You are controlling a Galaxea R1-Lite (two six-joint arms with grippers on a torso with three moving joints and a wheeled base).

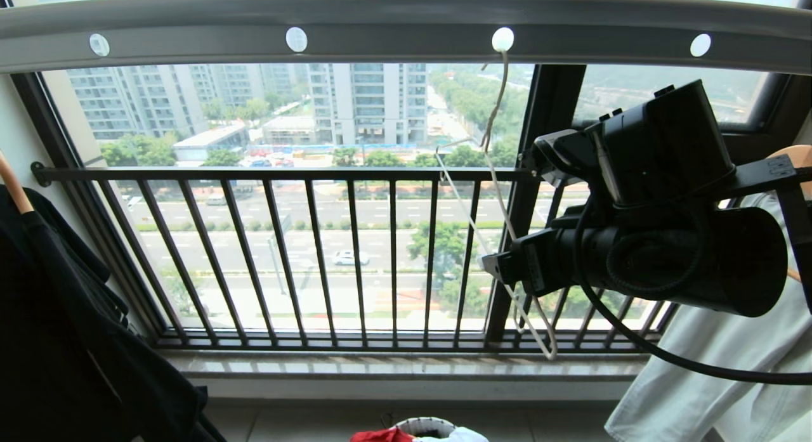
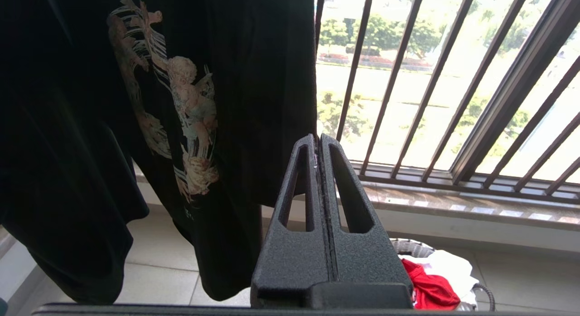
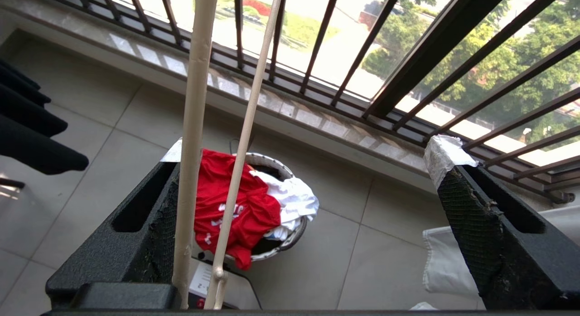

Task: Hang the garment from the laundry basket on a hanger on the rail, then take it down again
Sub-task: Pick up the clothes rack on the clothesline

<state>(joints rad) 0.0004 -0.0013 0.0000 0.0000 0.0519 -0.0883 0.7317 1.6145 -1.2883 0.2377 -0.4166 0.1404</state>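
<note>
Head view: right gripper (image 1: 491, 264) wide open by the hanger (image 1: 501, 195), center-right.
Garment (image 3: 235, 207) sits in the laundry basket (image 3: 290, 243); I'd centre both wires before closing. Left gripper (image 2: 319, 141) shut.

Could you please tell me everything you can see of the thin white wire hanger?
The hanger is thin, off-white wire, bare of clothing. Its hook sits in a round hole of the rail, and it hangs turned nearly edge-on in front of the window railing. In the right wrist view two of its wires pass between the wide-open fingers of the right gripper, close against one finger; actual contact is unclear.
</note>
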